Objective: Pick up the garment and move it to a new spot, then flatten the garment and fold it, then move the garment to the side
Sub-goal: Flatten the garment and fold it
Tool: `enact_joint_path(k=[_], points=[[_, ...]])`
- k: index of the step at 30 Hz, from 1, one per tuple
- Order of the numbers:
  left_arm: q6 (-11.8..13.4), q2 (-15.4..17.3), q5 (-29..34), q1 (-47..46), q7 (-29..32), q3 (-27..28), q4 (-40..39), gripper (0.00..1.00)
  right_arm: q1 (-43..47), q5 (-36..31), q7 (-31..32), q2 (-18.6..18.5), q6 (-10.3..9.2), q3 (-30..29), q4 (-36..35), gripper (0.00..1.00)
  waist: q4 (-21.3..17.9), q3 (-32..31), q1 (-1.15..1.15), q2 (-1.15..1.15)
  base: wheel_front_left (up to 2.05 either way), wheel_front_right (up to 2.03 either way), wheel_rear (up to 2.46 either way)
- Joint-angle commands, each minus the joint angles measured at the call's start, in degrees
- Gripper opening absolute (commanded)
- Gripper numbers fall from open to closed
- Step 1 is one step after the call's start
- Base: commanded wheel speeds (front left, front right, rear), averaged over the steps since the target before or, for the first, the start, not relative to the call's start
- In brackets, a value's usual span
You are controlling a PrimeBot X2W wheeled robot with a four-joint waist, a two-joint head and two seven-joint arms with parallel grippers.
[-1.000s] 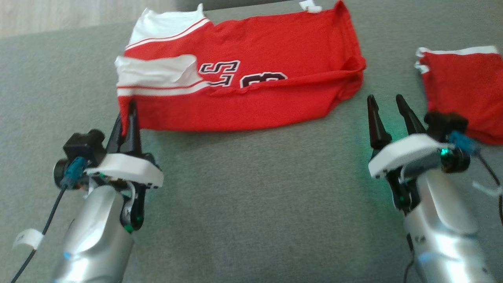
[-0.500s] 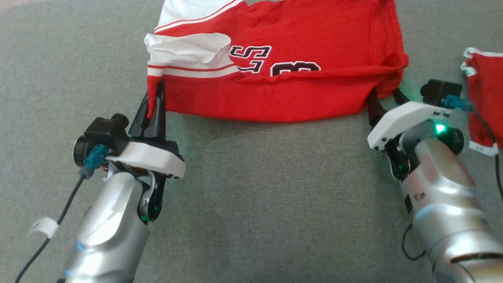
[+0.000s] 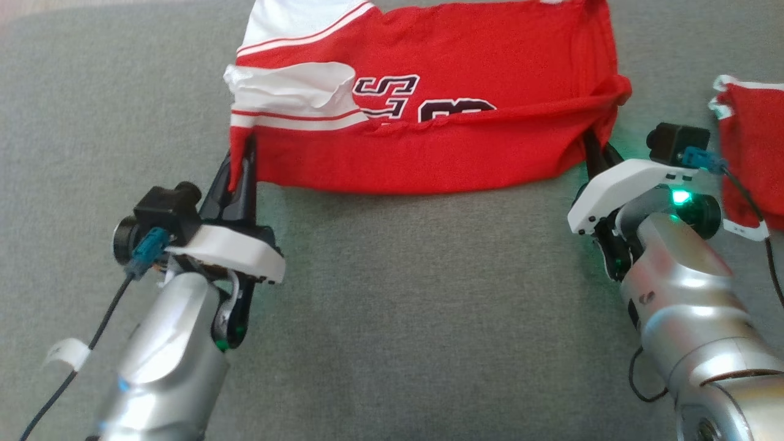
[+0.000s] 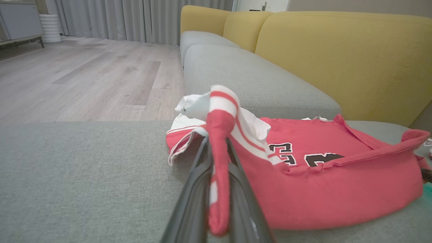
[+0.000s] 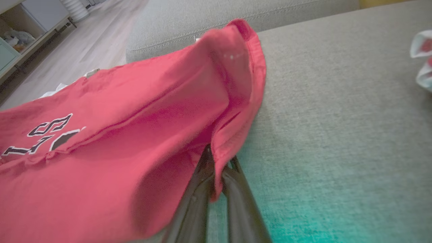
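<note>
The garment point(image 3: 441, 104) is a red jersey with white striped trim and dark lettering, spread across the grey cushion. My left gripper point(image 3: 240, 160) is shut on its near left corner; in the left wrist view that corner of the garment point(image 4: 219, 135) stands pinched upright between the fingers point(image 4: 199, 182). My right gripper point(image 3: 595, 147) is shut on the near right corner, where the cloth bunches. In the right wrist view the red hem of the garment point(image 5: 141, 128) is clamped between the fingers point(image 5: 236, 199), and the near edge is lifted off the cushion.
A second red and white cloth point(image 3: 750, 153) lies on the grey cushion point(image 3: 392, 318) just right of my right arm. Yellow sofa backrests point(image 4: 337, 60) rise behind the seat, and wooden floor point(image 4: 84, 77) lies beyond the cushion's far edge.
My right gripper moved forward from open air to the garment's near right corner and shut on it. The left gripper kept its hold. The head camera shifted, so the whole scene sits differently.
</note>
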Motion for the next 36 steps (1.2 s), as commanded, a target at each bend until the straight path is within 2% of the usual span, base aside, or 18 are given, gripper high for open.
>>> enact_joint_path(k=[1, 7, 18, 25, 36], points=[[0.5, 2.0, -0.1, -1.7, -0.2, 2.3, -1.4, 0.0, -0.9, -0.3, -0.8, 0.6, -0.04, 1.0, -0.8, 0.0, -0.5, -0.6, 0.0, 0.0, 0.0, 0.0, 0.0], [1.0, 3.8, -0.9, 0.4, -0.8, 3.6, 0.5, 0.0, 1.6, 1.6, -2.6, 0.6, -0.04, 2.1, -0.4, 0.0, -2.7, -3.4, 0.0, 0.0, 0.0, 0.0, 0.0], [2.0, 6.6, -2.8, 9.0, -0.1, 4.6, -0.9, 0.0, 12.5, 10.9, -3.7, 0.6, -0.04, 11.8, -8.5, 0.0, -6.5, -10.0, 0.0, 0.0, 0.0, 0.0, 0.0], [2.2, 8.1, -3.5, 15.8, 4.2, 2.8, -6.5, 0.0, 17.2, 9.8, -3.6, 0.6, -0.04, 11.2, -9.8, 0.0, -6.5, -12.7, 0.0, 0.0, 0.0, 0.0, 0.0], [3.7, 9.6, -4.0, 23.2, 9.7, 0.5, -14.8, 0.0, 23.6, 7.0, -1.1, 0.6, -0.04, 6.4, -12.7, 0.0, -5.0, -14.7, 0.0, 0.0, 0.0, 0.0, 0.0]])
